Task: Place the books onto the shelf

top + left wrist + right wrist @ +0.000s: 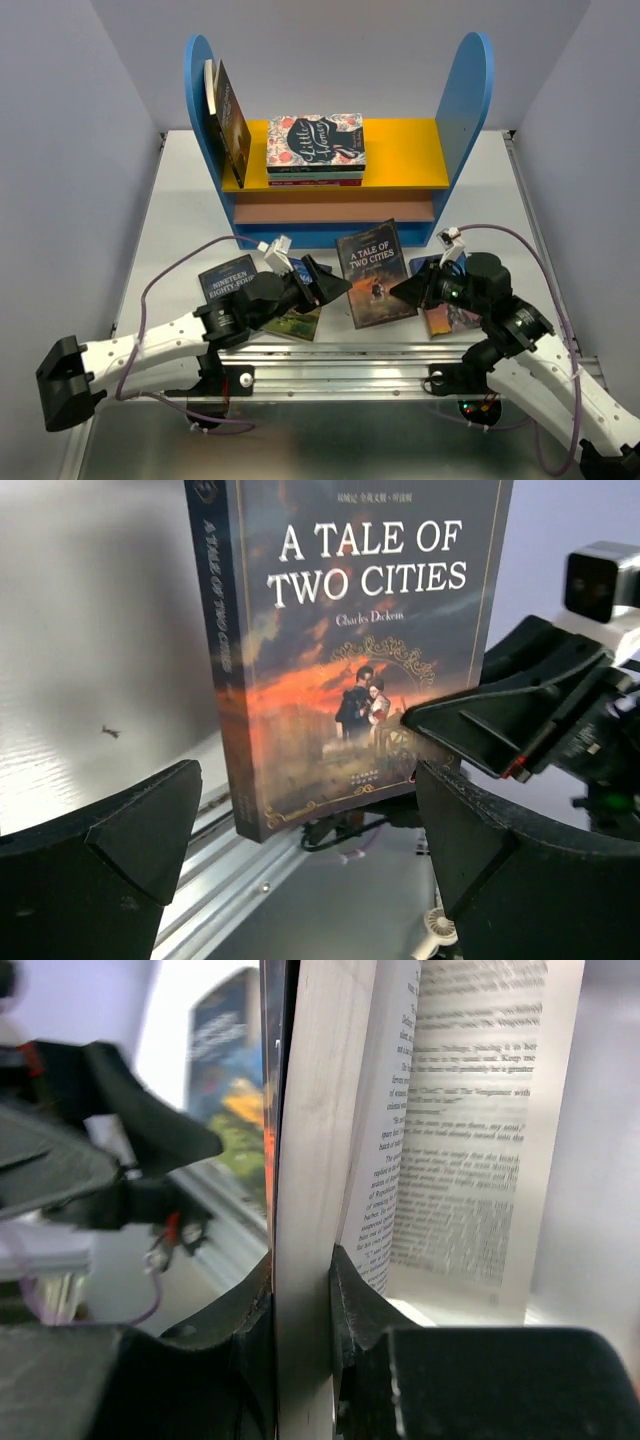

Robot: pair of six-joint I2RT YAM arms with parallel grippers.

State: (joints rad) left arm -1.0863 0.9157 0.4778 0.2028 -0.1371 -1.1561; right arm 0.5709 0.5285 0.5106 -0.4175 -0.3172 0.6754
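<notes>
now right claw [410, 290] grips the book [372, 268], left claw [332, 284] gapes.

Shelf [470, 110] toward the table's [180, 220] far edge, book stack [315, 148] on its upper board, leaning books [230, 120] against its left panel, A Tale of Two Cities [375, 272] upright before it, Nineteen Eighty-Four [228, 280] lying left of that.

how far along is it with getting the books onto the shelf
About halfway. Done: two books lean against the left panel of the shelf and a stack lies on it. In hand: the right claw is shut on A Tale of Two Cities, held upright in front of the shelf; the left claw is open beside it. Left: Nineteen Eighty-Four, a landscape-cover book and a third book lie on the table.
</notes>
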